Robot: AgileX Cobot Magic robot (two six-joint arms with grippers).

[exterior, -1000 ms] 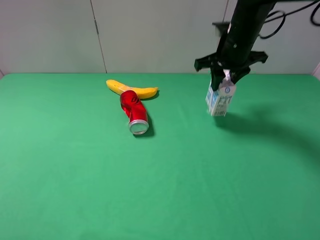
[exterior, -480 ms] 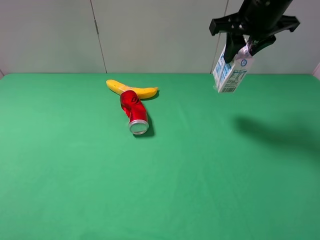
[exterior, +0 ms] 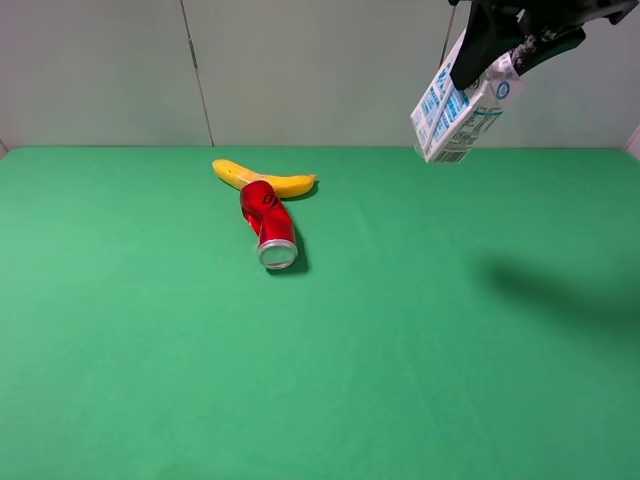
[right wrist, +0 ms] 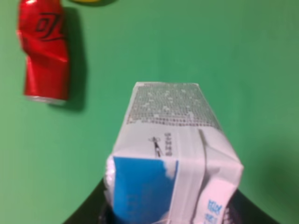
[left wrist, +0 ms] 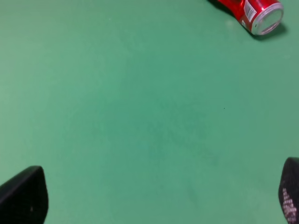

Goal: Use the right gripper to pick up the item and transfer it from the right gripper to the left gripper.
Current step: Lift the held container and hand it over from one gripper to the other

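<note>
My right gripper (exterior: 496,70) is clamped on the gabled top of the drink carton (exterior: 450,112), which hangs tilted high above the far right of the green table (exterior: 320,360), well clear of the dented red can (exterior: 268,224) and the banana (exterior: 266,179). My left gripper (left wrist: 156,199) has its jaws spread wide and holds nothing, looking down on bare cloth near the can. As I judge it, the step in hand is carrying the carton to the handover. To do it well, I should bring it toward the middle with its lower body free and steady, since a pinch at the top lets it swing. The left jaws should close across the carton's flat sides below my grip, and I should let go only once they hold firmly.
</note>
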